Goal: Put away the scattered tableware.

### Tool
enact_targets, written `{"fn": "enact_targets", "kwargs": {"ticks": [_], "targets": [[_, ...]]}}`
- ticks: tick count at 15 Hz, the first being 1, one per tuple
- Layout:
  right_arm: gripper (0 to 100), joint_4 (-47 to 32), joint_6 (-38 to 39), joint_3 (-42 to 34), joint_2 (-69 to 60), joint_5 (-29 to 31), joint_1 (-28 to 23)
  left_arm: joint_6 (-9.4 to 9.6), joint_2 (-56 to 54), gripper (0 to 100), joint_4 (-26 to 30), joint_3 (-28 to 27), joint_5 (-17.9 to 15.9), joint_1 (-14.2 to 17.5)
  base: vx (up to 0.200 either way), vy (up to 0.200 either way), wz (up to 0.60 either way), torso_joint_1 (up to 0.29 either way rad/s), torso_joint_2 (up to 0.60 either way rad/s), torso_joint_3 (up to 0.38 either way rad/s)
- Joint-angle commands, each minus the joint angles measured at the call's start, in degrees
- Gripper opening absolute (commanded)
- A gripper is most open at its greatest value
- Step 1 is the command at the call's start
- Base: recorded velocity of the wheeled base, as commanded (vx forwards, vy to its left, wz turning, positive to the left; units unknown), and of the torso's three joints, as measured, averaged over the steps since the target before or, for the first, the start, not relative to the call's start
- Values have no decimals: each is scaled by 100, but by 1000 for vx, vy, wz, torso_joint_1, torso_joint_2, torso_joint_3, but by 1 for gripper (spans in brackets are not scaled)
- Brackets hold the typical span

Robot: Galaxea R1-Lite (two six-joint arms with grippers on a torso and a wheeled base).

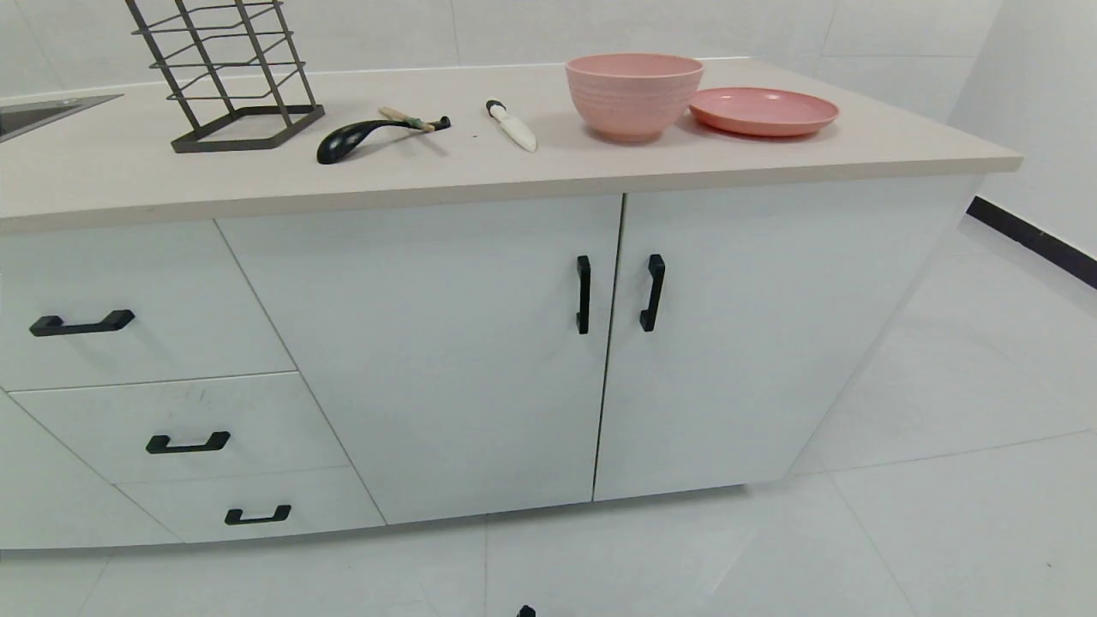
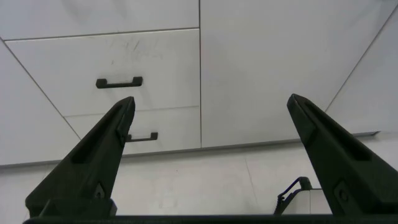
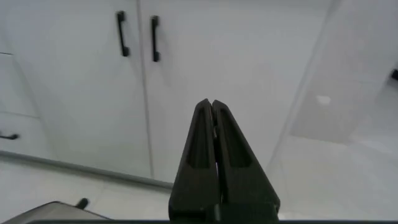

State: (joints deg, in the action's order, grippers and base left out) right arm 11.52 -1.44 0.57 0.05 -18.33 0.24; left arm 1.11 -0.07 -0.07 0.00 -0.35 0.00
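Honestly, the bowl sits just beside the plate at the right end of the surface, so a sloppy grab could shove the plate off. Both arms sit low, facing the cabinet. The left tool is spread wide, and the right tool is pinched closed and empty.

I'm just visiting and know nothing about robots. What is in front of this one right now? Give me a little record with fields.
counter: wire rack, black spoon, wooden sticks by the spoon's handle, white utensil, pink bowl, pink plate beside the bowl
cupboard: two doors and three drawers, all closed
left gripper: open, empty, facing the drawers
right gripper: shut, empty, facing the doors
tableware put away: none yet
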Motion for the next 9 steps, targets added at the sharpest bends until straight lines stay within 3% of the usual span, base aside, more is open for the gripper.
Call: {"fn": "enact_targets", "kwargs": {"ticks": [1, 6, 9], "targets": [[0, -89, 381, 268, 303, -390, 116, -5, 7, 100, -1, 0, -9, 0, 0, 0, 0, 0, 0, 0], [0, -18, 478, 971, 2069, -469, 635, -14, 7, 100, -1, 0, -26, 0, 0, 0, 0, 0, 0, 0], [0, 1036, 267, 997, 3599, -496, 696, -41, 7, 100, -1, 0, -44, 0, 0, 0, 0, 0, 0, 0]]}}
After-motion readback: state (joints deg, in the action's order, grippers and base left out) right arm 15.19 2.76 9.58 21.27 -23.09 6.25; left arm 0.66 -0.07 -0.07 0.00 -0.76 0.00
